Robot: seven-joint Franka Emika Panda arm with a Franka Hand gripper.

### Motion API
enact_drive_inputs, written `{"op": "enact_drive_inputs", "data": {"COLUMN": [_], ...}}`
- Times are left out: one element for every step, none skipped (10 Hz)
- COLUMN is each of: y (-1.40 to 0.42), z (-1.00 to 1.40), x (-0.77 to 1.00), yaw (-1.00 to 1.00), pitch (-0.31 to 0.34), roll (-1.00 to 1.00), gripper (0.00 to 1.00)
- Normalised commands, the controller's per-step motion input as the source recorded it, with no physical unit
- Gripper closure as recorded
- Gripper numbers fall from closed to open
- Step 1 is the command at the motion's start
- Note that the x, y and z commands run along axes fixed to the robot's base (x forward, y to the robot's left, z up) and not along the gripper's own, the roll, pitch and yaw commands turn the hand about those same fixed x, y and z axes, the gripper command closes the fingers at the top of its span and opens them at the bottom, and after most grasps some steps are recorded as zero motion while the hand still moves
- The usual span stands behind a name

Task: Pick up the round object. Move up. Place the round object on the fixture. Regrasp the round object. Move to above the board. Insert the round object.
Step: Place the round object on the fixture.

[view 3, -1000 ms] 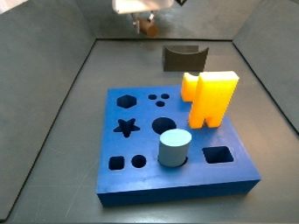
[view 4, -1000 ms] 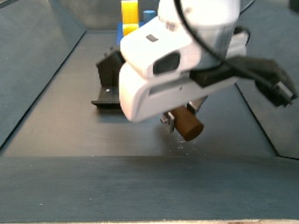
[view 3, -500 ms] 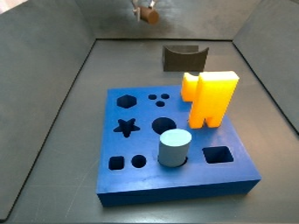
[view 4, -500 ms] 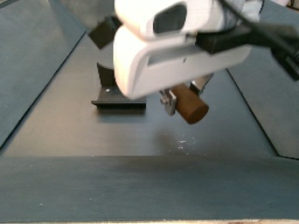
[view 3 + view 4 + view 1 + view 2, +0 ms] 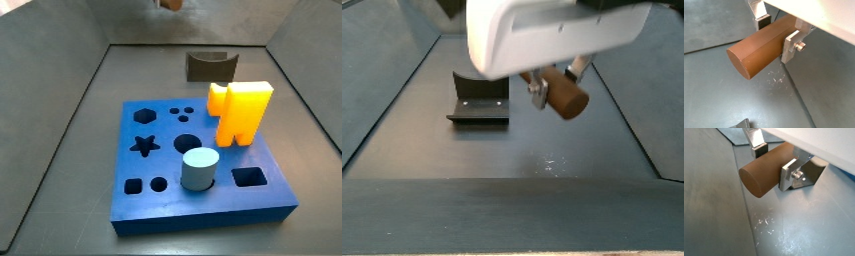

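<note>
Pincer (image 5: 777, 31) clamped across the brown peg (image 5: 757, 50), held crosswise between both fingers (image 5: 759, 149), clear of the grey floor (image 5: 804, 228) in both wrist views. In a side view the peg (image 5: 564, 98) hangs upper centre, right of the fixture (image 5: 478, 105). Judgement: lift phase done; carry level, align the peg's axis with the fixture's notch before lowering.
</note>
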Motion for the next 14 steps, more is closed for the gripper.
{"op": "enact_drive_inputs", "data": {"y": [-0.01,-0.01,0.00,-1.00,-1.00,-1.00,-1.00,-1.00,-1.00,-1.00,-1.00,-1.00,-1.00,-0.96], "z": [0.56,0.38,0.29,0.08,0.05,0.04,0.05,0.05,0.05,0.04,0.04,0.03,0.03,0.01], "x": [-0.02,-0.01,0.00,0.35,0.35,0.34,0.33,0.32,0.31,0.29,0.28,0.27,0.26,0.25], "yaw": [0.03,0.03,0.03,-1.00,-1.00,-1.00,-1.00,-1.00,-1.00,-0.45,-0.24,-0.11,-0.04,0.01], "pitch": [0.165,0.173,0.175,-0.192,-0.196,-0.216,-0.270,-0.311,-0.375,-0.313,-0.245,-0.172,-0.106,-0.051], "roll": [0.14,0.12,0.11,0.23,0.23,0.26,0.29,0.35,0.45,0.41,0.36,0.36,0.34,0.29], "gripper": [1.00,1.00,1.00,1.00,1.00,1.00,1.00,1.00,1.00,1.00,1.00,1.00,1.00,1.00]}}
